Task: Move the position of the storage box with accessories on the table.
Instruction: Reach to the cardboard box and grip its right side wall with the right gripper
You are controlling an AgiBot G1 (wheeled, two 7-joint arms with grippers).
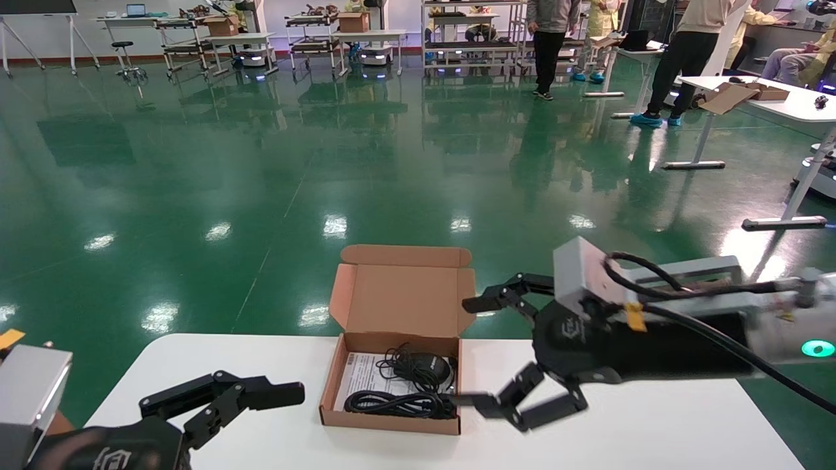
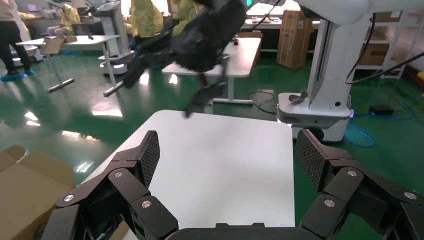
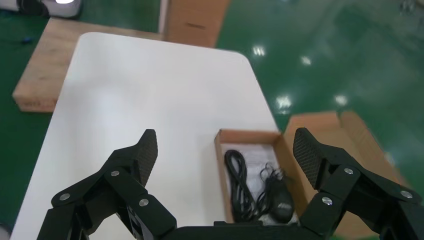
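The storage box (image 1: 366,418) sits open near the far edge of the white table (image 1: 640,431), its flap lid (image 1: 401,294) standing up. Inside lie the accessories: coiled black cables (image 1: 397,404), a black computer mouse (image 1: 428,367) and a white printed sheet (image 1: 361,371). My right gripper (image 1: 471,352) is open just right of the box, one finger by the lid and one by the box's right wall. Its wrist view looks down on the box (image 3: 220,165), the cables (image 3: 236,177) and the open gripper (image 3: 226,150). My left gripper (image 1: 261,391) is open and empty left of the box.
The left wrist view shows bare tabletop (image 2: 220,165) between the open fingers of my left gripper (image 2: 230,155), and another robot's base (image 2: 315,105) beyond the table. A wooden pallet (image 3: 40,75) and a cardboard box (image 3: 195,20) stand on the green floor. Desks and people are far off.
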